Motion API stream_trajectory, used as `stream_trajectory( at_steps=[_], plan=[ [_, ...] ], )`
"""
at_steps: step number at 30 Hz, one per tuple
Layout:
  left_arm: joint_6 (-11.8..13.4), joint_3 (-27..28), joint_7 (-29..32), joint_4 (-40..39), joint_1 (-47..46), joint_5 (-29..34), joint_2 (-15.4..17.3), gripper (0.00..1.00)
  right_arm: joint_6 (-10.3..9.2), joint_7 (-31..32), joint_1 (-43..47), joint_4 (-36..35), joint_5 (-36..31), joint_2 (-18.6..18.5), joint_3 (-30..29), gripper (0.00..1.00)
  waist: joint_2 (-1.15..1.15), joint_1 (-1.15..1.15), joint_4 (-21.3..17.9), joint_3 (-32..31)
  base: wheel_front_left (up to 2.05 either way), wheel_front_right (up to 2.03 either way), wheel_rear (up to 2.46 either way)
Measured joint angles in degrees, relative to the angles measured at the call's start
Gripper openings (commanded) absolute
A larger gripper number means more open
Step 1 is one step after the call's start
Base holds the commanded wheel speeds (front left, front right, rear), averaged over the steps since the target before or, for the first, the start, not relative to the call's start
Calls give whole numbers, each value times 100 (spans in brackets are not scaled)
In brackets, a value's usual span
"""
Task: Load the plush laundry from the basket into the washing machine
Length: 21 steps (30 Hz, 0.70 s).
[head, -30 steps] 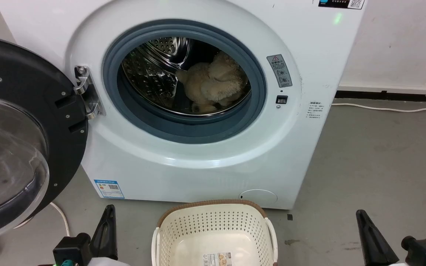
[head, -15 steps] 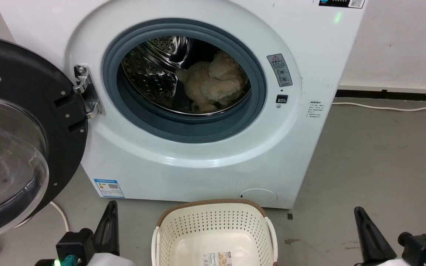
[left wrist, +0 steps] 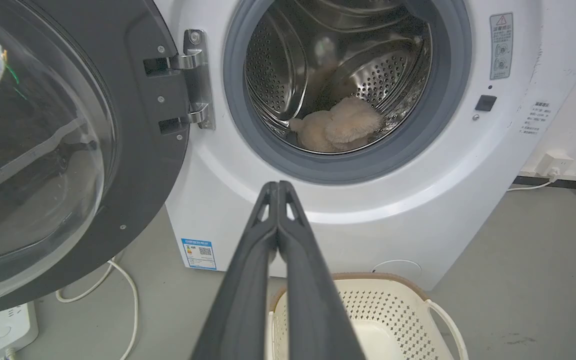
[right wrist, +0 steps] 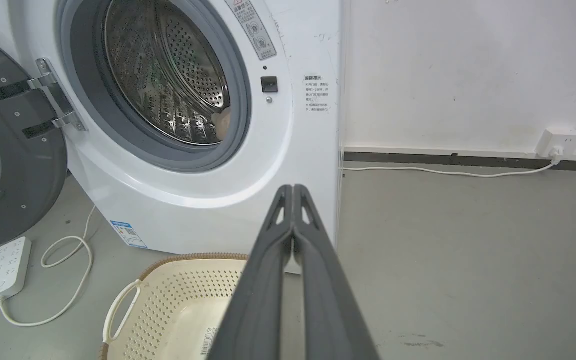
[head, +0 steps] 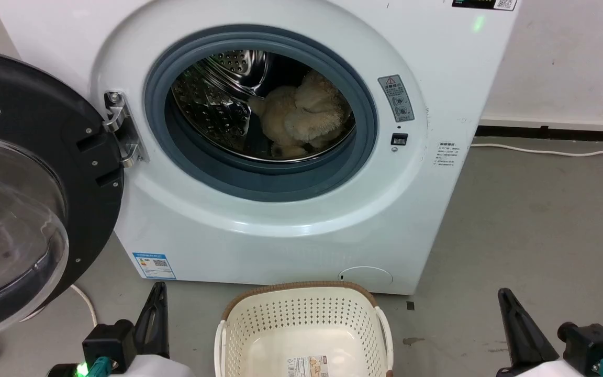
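Fluffy beige-cream plush laundry [head: 299, 120] lies inside the steel drum of the large white front-loading washing machine [head: 259, 230]; the cream perforated plastic basket [head: 301, 317] stands on the floor just before it.
The plush is heaped low and right in the drum, its long axis roughly side to side; I cannot tell which end is the head. The basket's bare bottom carries a label sticker. The black-framed glass door [head: 29, 131] hangs wide to the left. Left hand [head: 158, 293] and right hand [head: 504, 297] flank the basket, fingers pressed together, gripping nothing. A white power strip [right wrist: 5, 270] lies beside the machine.
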Motion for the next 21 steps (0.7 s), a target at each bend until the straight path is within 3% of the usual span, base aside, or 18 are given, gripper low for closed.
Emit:
stream_trajectory(
  at_steps=[21],
  plan=[
    [-134, 169, 193, -3, -98, 338, -176, 0, 0, 97, -226, 57, -229, 0, 32, 0, 0, 0, -3, 28, 0, 0, 0]
  ],
)
